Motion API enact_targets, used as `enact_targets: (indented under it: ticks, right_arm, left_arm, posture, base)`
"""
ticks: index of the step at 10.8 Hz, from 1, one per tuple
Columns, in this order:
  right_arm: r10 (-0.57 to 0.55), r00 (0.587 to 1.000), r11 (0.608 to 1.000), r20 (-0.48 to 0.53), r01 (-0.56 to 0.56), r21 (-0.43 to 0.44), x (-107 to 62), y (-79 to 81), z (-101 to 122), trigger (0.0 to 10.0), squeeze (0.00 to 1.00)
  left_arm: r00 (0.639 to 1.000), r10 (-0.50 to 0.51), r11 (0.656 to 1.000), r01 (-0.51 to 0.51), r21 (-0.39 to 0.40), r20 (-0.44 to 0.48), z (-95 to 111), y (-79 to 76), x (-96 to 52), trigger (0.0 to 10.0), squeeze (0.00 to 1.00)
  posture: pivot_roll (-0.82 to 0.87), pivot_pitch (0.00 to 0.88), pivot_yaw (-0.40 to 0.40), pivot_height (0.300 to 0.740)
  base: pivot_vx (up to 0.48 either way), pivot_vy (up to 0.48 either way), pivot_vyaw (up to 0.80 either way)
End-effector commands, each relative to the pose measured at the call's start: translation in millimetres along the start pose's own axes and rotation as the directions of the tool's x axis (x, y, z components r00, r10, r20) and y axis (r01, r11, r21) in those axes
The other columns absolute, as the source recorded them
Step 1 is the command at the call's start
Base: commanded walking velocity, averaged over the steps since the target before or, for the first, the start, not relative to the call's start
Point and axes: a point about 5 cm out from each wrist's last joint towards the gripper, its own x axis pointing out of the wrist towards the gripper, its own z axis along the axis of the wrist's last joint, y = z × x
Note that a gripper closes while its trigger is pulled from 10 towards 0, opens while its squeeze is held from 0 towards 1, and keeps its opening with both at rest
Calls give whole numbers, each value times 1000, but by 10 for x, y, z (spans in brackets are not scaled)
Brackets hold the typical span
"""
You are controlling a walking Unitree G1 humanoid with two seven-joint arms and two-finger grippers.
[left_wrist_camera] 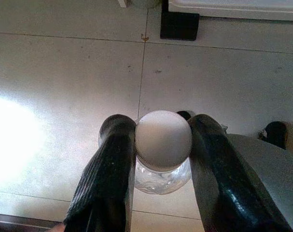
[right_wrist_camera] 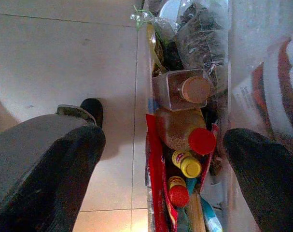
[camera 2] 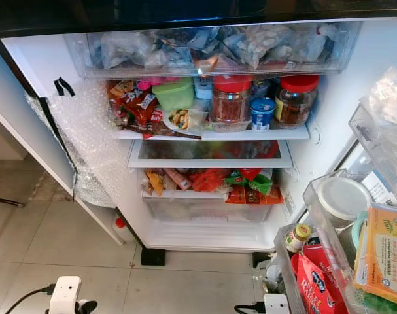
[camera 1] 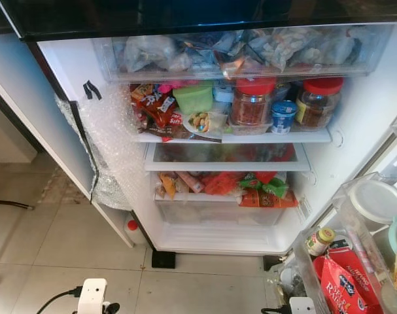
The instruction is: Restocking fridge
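1. Left gripper clamped on a clear bottle, black fingers pressed to either side of its white cap, above pale floor tiles.
2. Right gripper spread wide, holding nothing, poised over the door bin crowded with capped bottles.
3. Open fridge ahead, shelves packed: two red-lidded jars, green tub.

A pale tiled floor stretched before the appliance, crossed by grout lines. Crumpled bubble wrap clung to a white panel at the left. A black cable ran above the tiles to a white camera housing on the robot's left arm. Near the base stood a small black block, beside it a red-capped white bottle.
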Motion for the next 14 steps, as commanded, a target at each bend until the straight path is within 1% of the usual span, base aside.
enact_targets:
  ticks: [1,11,12,13,14]
  right_arm:
    - [15,1000,1000,-24,-15,2,-12,33,-71,10000,0]
    - [36,999,999,-21,-36,5,-13,38,-75,10000,0]
    - [39,999,999,-21,-39,7,-13,38,-75,10000,0]
    - [62,998,998,-19,-62,14,-13,46,-74,10000,0]
    - [73,997,997,-18,-72,17,-13,51,-69,10000,0]
  left_arm:
    - [1000,10,1000,-10,8,-19,-39,45,-16,10000,0]
    - [1000,6,1000,-6,17,-23,-45,42,-16,10000,0]
    - [1000,6,1000,-6,16,-22,-44,40,-16,10000,0]
    - [1000,7,999,-6,35,-10,-30,40,-15,10000,0]
    - [999,16,999,-18,46,28,7,44,-16,10000,0]
  posture:
    - [111,89,68,740]
    - [105,85,67,740]
    - [105,86,66,740]
    - [104,87,66,740]
    - [103,90,66,740]
  base:
    - [0,-259,0]
    - [0,-270,0]
    - [0,0,0]
    - [0,0,0]
    - [0,0,0]
